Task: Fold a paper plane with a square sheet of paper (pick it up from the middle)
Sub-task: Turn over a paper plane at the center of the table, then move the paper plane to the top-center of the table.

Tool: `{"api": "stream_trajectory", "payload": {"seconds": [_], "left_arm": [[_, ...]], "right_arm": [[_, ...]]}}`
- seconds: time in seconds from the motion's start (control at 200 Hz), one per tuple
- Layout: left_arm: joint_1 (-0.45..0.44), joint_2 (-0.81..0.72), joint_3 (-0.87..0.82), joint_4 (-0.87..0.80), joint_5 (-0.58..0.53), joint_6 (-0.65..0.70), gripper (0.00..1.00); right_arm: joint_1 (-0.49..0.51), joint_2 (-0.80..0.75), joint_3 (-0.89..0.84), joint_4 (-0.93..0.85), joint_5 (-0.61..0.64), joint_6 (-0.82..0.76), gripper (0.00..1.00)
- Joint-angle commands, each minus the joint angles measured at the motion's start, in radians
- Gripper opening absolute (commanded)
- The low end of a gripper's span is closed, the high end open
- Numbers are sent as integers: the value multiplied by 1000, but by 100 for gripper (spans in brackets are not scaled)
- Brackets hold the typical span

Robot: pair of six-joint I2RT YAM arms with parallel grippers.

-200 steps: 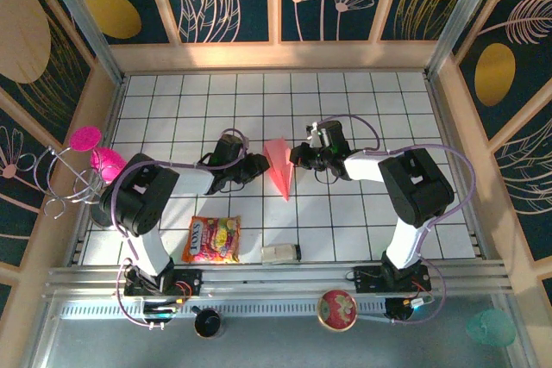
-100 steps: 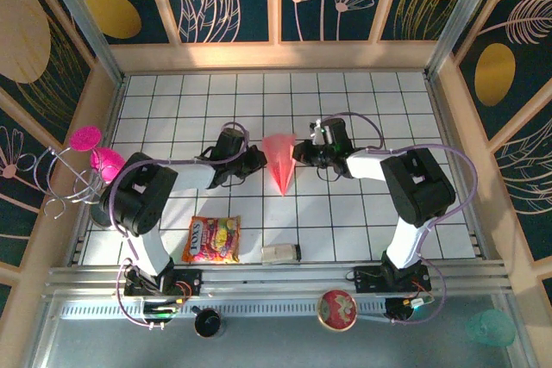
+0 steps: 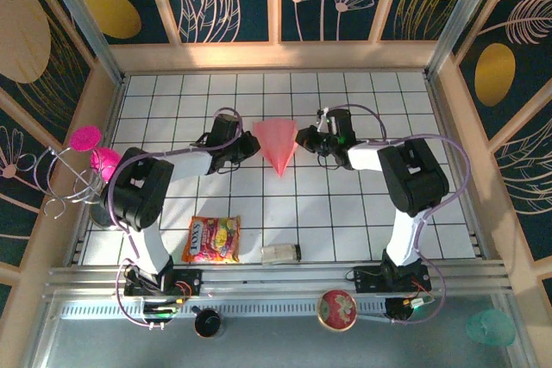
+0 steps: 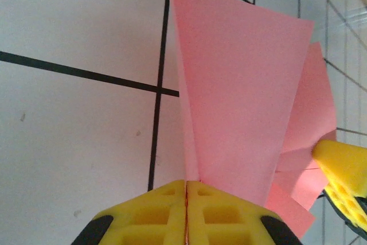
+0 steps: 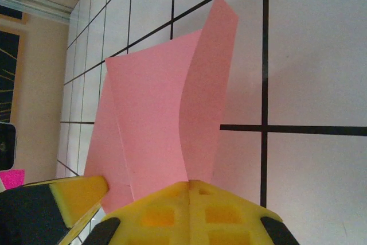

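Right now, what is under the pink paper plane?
The white tiled table lies under the paper plane, which the left pincer and right pincer pinch. The patch directly beneath the paper is covered.

1. Plane (image 3: 276, 146) sits farther from the bases than before, its wide end spread broader (point toward the bases).
2. Left gripper (image 3: 252, 146) and right gripper (image 3: 301, 137) moved outward with it, wider apart.
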Motion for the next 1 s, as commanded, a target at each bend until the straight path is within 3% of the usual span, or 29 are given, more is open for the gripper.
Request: {"api": "stream_trajectory", "payload": {"seconds": [0.0, 0.275, 0.531, 0.826, 0.996], "left_arm": [[7, 45, 51, -85, 1, 48, 9], [7, 111, 127, -208, -15, 132, 16], [8, 57, 169, -289, -46, 169, 25], [-23, -77, 44, -157, 65, 48, 31], [-74, -50, 24, -86, 98, -12, 32]], "right_arm": [[-5, 35, 24, 45, -46, 8, 0], [-16, 70, -2, 63, -79, 9, 0], [-16, 90, 9, 61, -119, 8, 0], [-14, 70, 10, 60, -135, 8, 0], [-10, 70, 8, 60, -134, 9, 0]]}}
